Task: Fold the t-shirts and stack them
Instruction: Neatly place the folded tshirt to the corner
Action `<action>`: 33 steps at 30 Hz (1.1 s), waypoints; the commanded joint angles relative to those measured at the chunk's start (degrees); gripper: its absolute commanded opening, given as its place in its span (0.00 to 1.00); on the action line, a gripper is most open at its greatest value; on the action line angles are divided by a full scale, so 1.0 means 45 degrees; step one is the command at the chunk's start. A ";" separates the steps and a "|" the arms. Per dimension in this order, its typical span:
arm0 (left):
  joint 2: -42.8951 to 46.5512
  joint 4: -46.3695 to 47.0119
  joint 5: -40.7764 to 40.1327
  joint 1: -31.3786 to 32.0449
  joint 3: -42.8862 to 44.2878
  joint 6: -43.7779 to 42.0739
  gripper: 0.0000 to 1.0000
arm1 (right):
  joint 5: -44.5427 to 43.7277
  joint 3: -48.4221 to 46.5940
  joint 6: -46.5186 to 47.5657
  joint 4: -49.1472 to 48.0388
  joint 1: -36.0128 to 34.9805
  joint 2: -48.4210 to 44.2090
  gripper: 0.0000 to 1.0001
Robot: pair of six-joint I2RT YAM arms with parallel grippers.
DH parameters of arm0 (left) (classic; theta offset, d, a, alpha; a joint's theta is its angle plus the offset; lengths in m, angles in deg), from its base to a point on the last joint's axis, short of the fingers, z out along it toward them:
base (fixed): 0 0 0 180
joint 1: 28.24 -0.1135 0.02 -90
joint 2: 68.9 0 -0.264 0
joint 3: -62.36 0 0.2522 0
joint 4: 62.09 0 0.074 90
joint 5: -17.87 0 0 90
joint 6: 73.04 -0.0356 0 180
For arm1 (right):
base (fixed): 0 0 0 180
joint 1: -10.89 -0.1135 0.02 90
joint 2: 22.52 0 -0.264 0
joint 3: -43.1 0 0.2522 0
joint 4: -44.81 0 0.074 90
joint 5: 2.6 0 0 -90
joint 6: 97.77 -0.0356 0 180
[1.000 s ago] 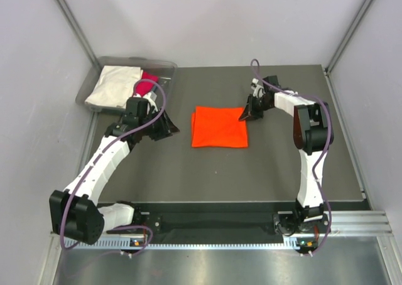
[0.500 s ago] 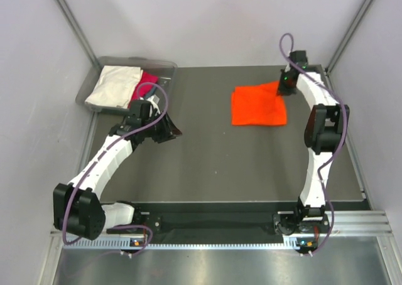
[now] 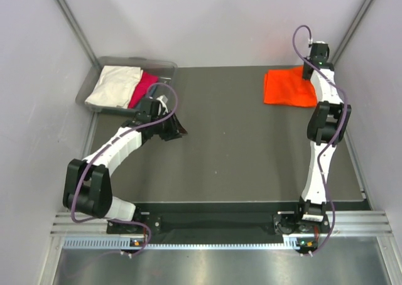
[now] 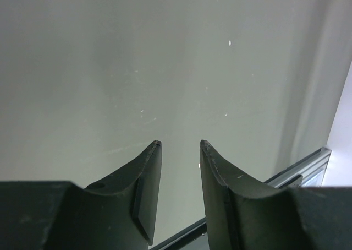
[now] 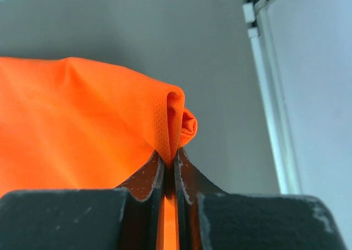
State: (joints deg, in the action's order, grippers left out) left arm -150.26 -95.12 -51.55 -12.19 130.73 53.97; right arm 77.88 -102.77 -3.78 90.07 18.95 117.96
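Observation:
The folded bright orange t-shirt (image 3: pixel 288 87) lies at the far right corner of the dark table. My right gripper (image 3: pixel 309 73) is shut on a pinched fold at its right edge; the wrist view shows the orange t-shirt (image 5: pixel 82 118) clamped in my right gripper (image 5: pixel 169 156). A cream-white t-shirt (image 3: pixel 114 85) and a magenta-pink t-shirt (image 3: pixel 143 88) lie in the bin at the far left. My left gripper (image 3: pixel 176 129) is open and empty over bare table right of the bin; the left wrist view shows the left gripper (image 4: pixel 180 144) with its jaws apart. No teal-grey shirt shows.
A grey plastic bin (image 3: pixel 164 68) stands at the table's far left corner. Metal frame posts (image 3: pixel 348 34) and pale walls close in both sides. The table's right rail (image 5: pixel 269 90) runs just beside the orange shirt.
My right gripper has dragged the orange t-shirt from the table's middle to the far right corner. My left gripper has shifted slightly right and toward the middle.

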 commanded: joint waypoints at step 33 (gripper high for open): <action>-0.2644 -0.1419 -0.0178 0.1432 0.2983 -0.0823 0.38 | -0.3174 -0.1562 0.2533 -0.3937 0.0593 0.0639 0.73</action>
State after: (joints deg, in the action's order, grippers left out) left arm -166.33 -98.55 -51.26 -6.05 142.88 50.87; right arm 71.59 -107.32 8.92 71.89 21.18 125.92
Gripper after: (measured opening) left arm 0.375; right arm 0.712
